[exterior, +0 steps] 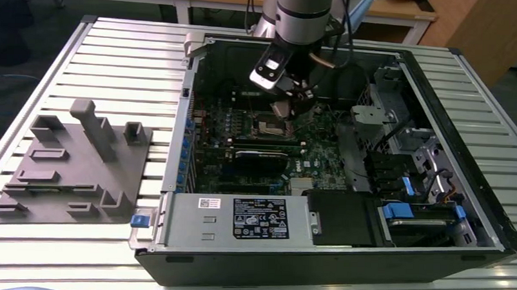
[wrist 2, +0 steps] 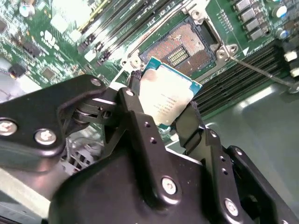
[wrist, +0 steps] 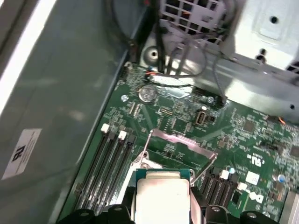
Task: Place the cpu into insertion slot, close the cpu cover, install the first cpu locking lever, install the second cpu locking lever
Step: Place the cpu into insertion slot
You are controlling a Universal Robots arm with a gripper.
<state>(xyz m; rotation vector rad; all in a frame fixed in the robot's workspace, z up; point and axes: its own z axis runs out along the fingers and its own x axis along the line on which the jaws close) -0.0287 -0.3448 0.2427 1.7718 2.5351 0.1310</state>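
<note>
Black tool [wrist 2: 162, 96] — flat cpu [wrist 2: 169, 91] pinched, square insertion slot [wrist 2: 182, 46]

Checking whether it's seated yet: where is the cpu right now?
In the second wrist view the cpu is clamped in the gripper, held next to the open insertion slot and not seated in it.

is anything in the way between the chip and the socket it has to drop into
Nothing visible. The gripper holds the chip just beside the open socket, which lies bare, and the cover is lifted off it.
</note>
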